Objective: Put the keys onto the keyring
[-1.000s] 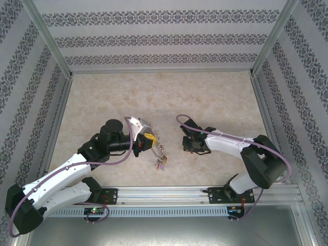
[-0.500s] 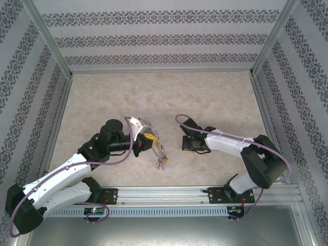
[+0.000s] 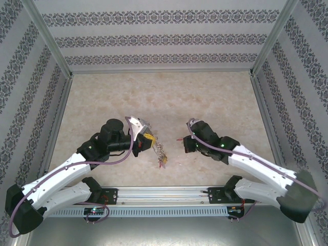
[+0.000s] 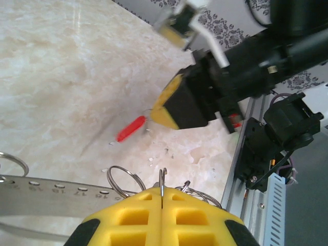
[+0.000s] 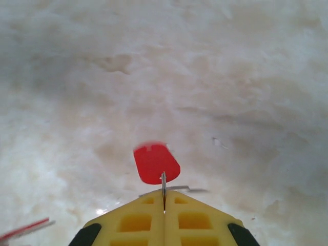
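Right pincer [image 5: 164,199] is pressed together on the thin metal part of the red-tagged key [image 5: 156,163]. The red tag sticks out past its yellow tips, over the table [image 5: 241,77]. Left pincer [image 4: 162,193] is pressed together too, pinching one thin wire ring of the keyring [image 4: 51,192]. More small silver rings [image 4: 123,177] poke up just beside the pinched one. The key is near the keyring but not touching it.

I think the key is tiny and light, and its metal is smooth, so it could twist or slip. It is best held by the metal, close to the tag. The keyring looks floppy and may swing, so it is best held right by the ring that will get the key.
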Motion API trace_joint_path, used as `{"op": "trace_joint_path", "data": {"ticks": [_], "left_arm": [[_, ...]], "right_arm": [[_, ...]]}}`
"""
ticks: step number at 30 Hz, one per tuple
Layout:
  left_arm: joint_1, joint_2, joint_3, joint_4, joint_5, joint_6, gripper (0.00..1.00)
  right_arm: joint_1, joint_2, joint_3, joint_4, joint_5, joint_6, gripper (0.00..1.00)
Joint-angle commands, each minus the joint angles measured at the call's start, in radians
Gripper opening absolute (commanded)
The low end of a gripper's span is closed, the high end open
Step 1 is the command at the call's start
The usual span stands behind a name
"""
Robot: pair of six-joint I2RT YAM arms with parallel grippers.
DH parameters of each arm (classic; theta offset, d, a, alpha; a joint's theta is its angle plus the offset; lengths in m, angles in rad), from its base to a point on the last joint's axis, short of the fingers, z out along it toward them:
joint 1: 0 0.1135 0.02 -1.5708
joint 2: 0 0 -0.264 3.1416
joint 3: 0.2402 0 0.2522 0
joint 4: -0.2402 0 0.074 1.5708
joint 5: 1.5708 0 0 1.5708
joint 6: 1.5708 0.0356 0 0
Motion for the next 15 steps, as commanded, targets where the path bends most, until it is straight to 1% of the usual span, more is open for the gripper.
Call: {"op": "trace_joint_path", "data": {"ticks": [1,6,10,12,15], "left_arm": [[0.010,-0.058,0.072,-0.047,-0.016,0.041,0.00],[0.010,-0.100,0.126,-0.148,-0.026,0.085,0.00],[0.009,-0.113,0.155,-0.184,0.018,0.105,0.00],[0.009,-0.108,0.176,-0.224,0.013,0.131,0.00],[0.009,-0.084,0.231,-0.333,-0.017,0.190,0.00]], "right_arm": [[0.062,-0.083,0.032,-0.061,-0.055,-0.136,0.00],[0.205,-0.164,0.044,-0.003,-0.077,-0.299,0.00],[0.310,-0.180,0.055,0.062,-0.098,-0.434,0.00],[0.328,-0.189,0.059,0.088,-0.114,-0.479,0.00],[0.328,-0.206,0.057,0.129,-0.164,-0.525,0.00]]}}
